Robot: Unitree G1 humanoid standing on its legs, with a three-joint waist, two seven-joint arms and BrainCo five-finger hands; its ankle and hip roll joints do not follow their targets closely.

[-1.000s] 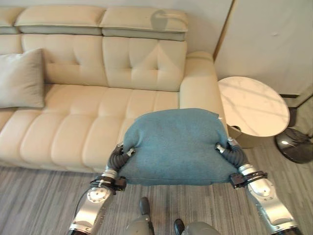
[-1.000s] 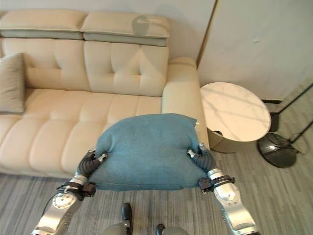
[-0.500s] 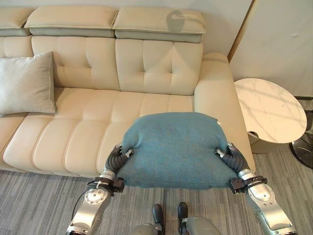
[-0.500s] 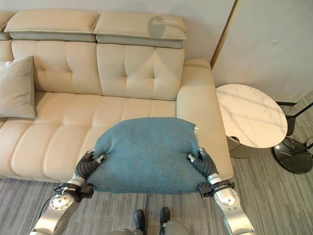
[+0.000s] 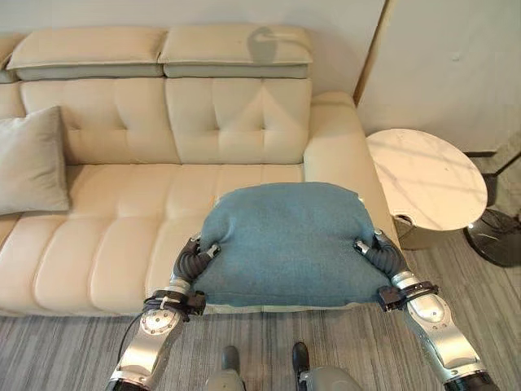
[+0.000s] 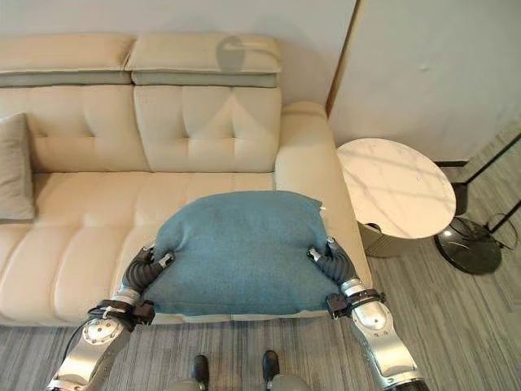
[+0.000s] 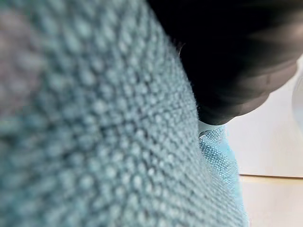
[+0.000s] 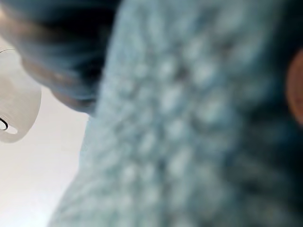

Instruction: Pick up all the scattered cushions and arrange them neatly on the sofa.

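Item: teal cushion, centre frame, carried flat above the beige sofa seat's front edge. I have it squeezed between left hand and right hand, one per side (finger closure: cannot tell, buried in fabric). Grey cushion, far left, already propped against the backrest.

Soft, even daylight fills the room. The round marble side table carries a pale glare across its top, and a faint rounded shadow lies on the cream sofa's headrest. The blue cushion casts a soft shadow on the seat's front edge. The right wrist view is badly out of focus, the cushion's weave a blur against bright background.
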